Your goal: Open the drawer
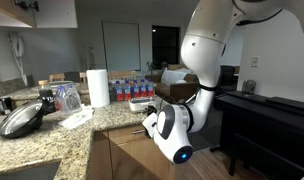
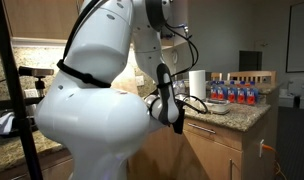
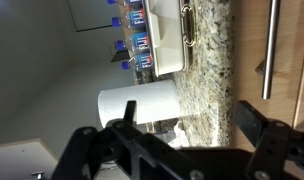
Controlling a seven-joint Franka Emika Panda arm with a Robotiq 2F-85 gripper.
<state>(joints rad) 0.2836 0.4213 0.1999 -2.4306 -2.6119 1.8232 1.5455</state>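
In the wrist view, which is turned sideways, the drawer (image 3: 254, 55) is a light-wood front under the granite counter edge. Its silver bar handle (image 3: 271, 40) runs along the right side. My gripper (image 3: 182, 135) is open and empty. Its two black fingers are spread wide, over the counter edge and short of the handle. In both exterior views the arm hangs in front of the cabinets, with the gripper (image 2: 176, 112) beside the drawer front (image 2: 220, 136). The drawer front (image 1: 125, 138) looks closed. My fingertips are hidden in one exterior view.
On the granite counter (image 1: 62, 140) stand a paper towel roll (image 1: 97, 87), several water bottles (image 1: 127, 88) and a black pan (image 1: 22, 118). A white dish (image 3: 170, 35) lies near the counter edge. A dark piece of furniture (image 1: 272, 108) stands beside the arm.
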